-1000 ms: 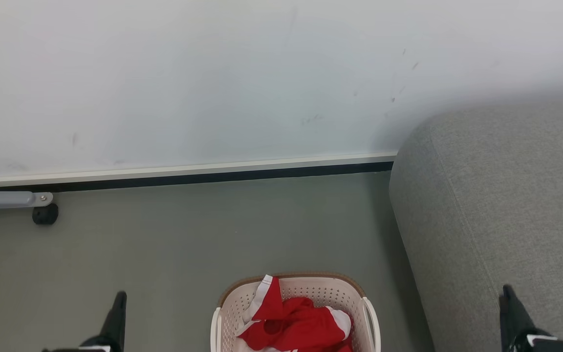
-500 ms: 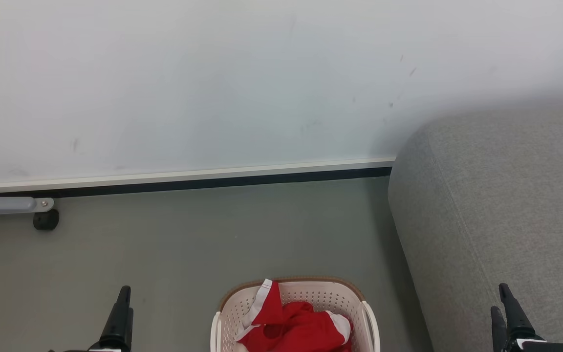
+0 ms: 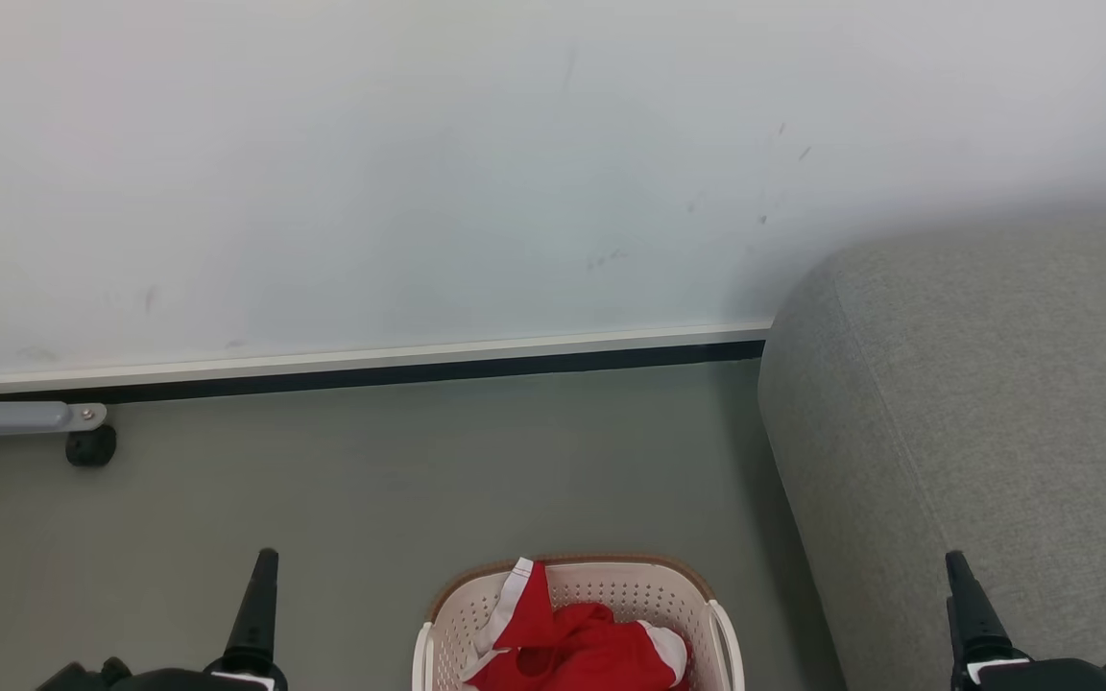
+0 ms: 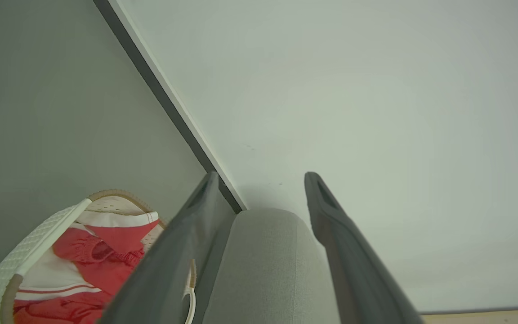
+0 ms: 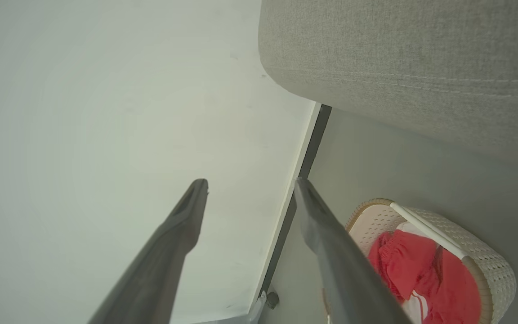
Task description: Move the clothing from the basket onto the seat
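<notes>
red clothing (image 3: 577,657), likely soft, light and limp, lies crumpled in the basket (image 3: 630,583) on the floor (image 3: 371,480) beside the seat (image 3: 995,403); best pinched at a raised fold. left gripper (image 4: 262,176) and right gripper (image 5: 251,181): jaws wide, empty.

My left claw (image 4: 263,176) sits at seven o'clock in the head view, my right claw (image 5: 251,181) at five. Both point toward twelve, fingers spread wide, gripping nothing.

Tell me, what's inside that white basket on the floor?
Crumpled red clothing with white trim lies heaped in the basket. Whatever sits beneath the top folds, and the basket's bottom, is covered.
</notes>
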Tool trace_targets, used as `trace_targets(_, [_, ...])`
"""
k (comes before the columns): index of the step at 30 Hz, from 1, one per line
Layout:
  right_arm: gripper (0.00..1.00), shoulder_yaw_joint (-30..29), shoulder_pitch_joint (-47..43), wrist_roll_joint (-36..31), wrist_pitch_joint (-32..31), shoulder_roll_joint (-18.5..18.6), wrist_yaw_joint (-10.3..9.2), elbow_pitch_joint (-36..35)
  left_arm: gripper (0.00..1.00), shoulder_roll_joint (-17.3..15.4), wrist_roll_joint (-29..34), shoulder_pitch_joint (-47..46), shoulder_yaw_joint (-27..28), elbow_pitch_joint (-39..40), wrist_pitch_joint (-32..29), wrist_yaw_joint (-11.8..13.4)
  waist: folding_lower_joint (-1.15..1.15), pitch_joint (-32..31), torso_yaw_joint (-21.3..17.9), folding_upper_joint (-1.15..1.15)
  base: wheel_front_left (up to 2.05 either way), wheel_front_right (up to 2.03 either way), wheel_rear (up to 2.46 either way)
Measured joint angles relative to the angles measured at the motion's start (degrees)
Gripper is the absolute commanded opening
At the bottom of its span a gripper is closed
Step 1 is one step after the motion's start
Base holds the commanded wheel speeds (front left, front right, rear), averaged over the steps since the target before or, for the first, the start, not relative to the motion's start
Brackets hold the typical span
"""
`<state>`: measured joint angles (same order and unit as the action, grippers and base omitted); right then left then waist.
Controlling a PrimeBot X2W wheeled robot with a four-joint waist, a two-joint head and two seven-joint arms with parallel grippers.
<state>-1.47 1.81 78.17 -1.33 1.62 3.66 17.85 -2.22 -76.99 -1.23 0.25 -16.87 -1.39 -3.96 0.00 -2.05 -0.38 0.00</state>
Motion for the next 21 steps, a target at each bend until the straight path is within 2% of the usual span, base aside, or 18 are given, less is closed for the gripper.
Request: trace_targets(21, [1.00, 7.9, 0.0, -17.6, 3.7, 2.7, -2.64, -1.1, 1.00, -2.9, 19.7, 0.8, -4.5, 2.5, 3.6, 3.0, 0.00, -1.1, -0.3, 0.00, 0.00, 0.00, 0.00])
